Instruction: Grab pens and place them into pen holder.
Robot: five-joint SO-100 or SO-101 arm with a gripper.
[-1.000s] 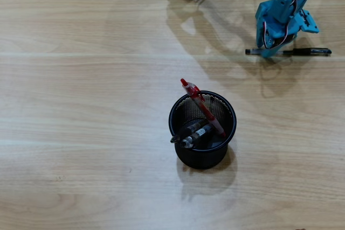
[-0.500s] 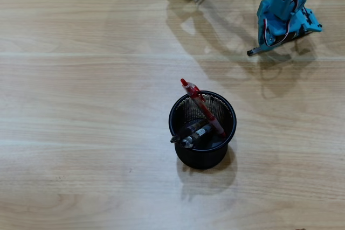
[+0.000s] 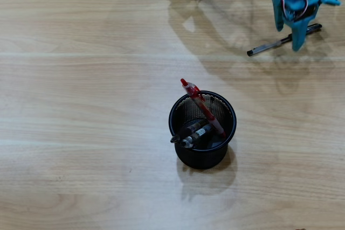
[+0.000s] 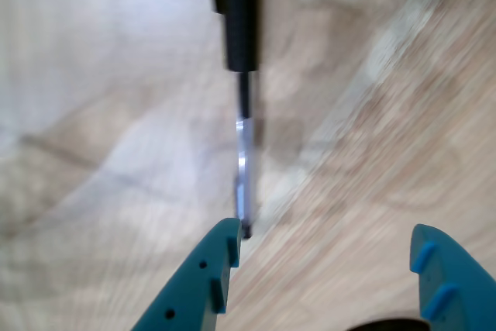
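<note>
Reading the overhead view from left to right, the wooden table (image 3: 81,133) is bare on its left side. Near centre stands the pen holder (image 3: 202,154), upright. A red pen (image 3: 200,105) leans inside it with its upper end projecting past the rim at upper left. At least two black-and-clear pens (image 3: 194,133) lie slanted within the cup; the exact count is hard to confirm. These items are judged as completed placements.

At upper right, one black pen (image 3: 269,46) lies flat on the table, well apart from the holder. The gripper (image 3: 294,25) hangs directly over its middle part.

In the wrist view, the fingers (image 4: 205,284) are spread wide. The pen passes just beside the left finger, and nothing is clamped.

Remaining work, as judged: centre the jaws on this last pen, close, lift, carry it to the holder.
</note>
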